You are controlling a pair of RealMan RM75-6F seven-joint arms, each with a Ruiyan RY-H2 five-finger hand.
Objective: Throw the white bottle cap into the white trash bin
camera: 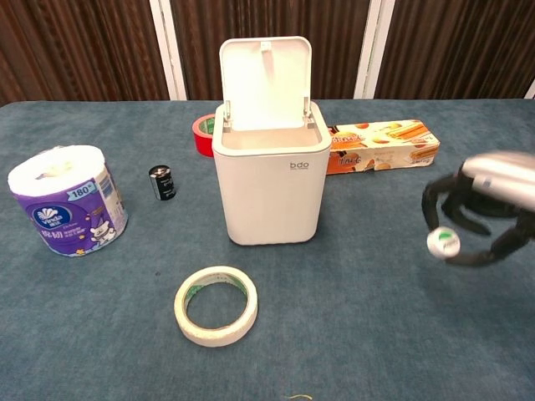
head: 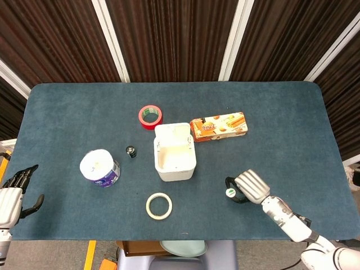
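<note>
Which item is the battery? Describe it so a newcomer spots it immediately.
Start at the open white trash bin mid-table and look toward the toilet paper roll. Between them stands the battery, upright. It is the only small black cylinder, far smaller than the red tape roll behind it.
</note>
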